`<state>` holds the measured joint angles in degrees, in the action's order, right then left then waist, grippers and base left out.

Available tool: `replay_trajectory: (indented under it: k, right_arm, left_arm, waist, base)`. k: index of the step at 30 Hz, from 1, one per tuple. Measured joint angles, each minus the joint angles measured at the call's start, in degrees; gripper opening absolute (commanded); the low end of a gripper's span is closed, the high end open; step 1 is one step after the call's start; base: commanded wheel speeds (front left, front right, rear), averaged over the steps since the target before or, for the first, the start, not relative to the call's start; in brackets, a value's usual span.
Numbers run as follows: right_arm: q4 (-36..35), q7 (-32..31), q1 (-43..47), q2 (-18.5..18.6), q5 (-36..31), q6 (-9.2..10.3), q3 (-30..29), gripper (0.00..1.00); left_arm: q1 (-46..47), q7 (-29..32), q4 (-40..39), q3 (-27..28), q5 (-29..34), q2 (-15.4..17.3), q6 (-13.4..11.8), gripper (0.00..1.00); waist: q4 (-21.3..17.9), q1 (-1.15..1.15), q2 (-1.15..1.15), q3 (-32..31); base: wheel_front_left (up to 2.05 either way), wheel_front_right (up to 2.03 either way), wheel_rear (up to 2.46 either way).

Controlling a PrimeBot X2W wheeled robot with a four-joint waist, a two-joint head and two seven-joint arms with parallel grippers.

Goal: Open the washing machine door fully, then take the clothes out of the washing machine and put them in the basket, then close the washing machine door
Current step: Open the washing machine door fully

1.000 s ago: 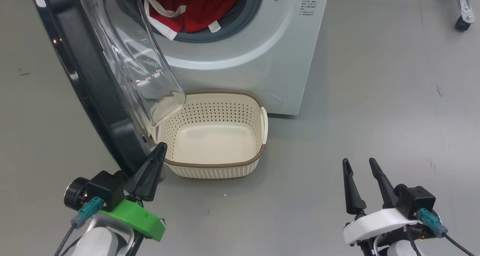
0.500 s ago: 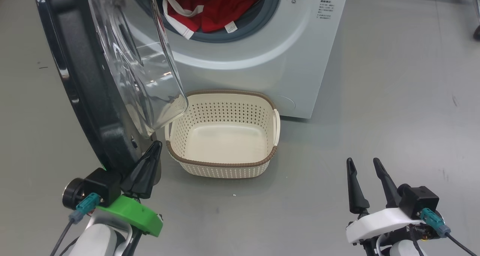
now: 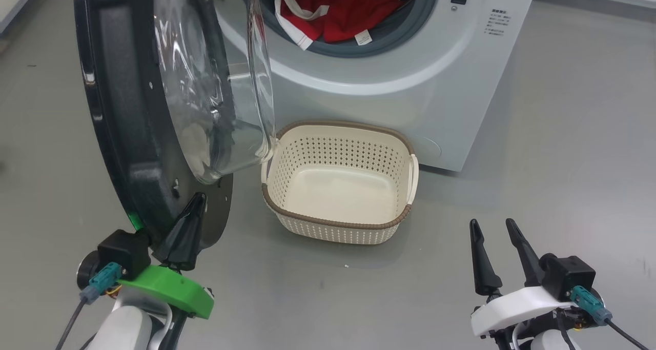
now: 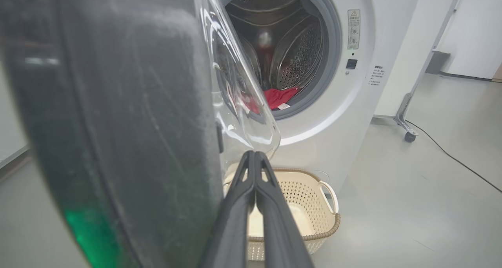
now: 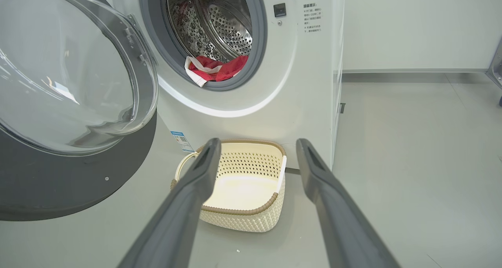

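Note:
The washing machine door (image 3: 128, 135) stands swung out at the left, black rim and clear glass bowl edge-on to me. My left gripper (image 3: 197, 199) is shut, its tips against the inner side of the door's lower rim (image 4: 117, 123). Red clothes (image 3: 343, 17) with white trim lie in the mouth of the white washing machine (image 3: 410, 94). The cream basket (image 3: 333, 229) sits empty on the floor before the machine. My right gripper (image 3: 492, 227) is open at the lower right, holding nothing, and its wrist view looks over the basket (image 5: 243, 217) toward the clothes (image 5: 219, 68).
Grey floor (image 3: 564, 160) stretches to the right of the machine. A metal frame leg on a caster (image 4: 408, 130) stands beside the machine, and a black cable (image 4: 451, 154) runs across the floor there.
The head camera has turned, sliding the machine and basket rightward in view. The door has swung wider open, with my shut left gripper still at its lower rim. The right gripper stays open.

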<state>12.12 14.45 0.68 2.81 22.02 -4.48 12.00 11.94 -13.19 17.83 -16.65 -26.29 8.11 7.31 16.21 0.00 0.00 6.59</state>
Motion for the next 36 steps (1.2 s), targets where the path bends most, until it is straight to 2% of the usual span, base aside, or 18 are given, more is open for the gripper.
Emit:
replay_trajectory:
  k: [16,36]
  right_arm:
    - [1.2,0.0,-0.4,0.0,-0.9,-0.16,2.5,1.0]
    - [1.5,0.0,-7.1,0.4,-4.7,0.71,3.9,1.0]
  left_arm:
    - [0.9,-0.6,2.0,7.5,-4.0,1.7,-0.2,0.0]
    - [7.6,-1.1,5.2,18.2,-10.1,6.4,-0.3,0.0]
  waist:
    - [4.9,0.0,0.0,3.2]
    - [5.5,0.0,0.0,13.4]
  base:
    - [0.0,0.0,0.0]
    - [0.0,0.0,0.0]
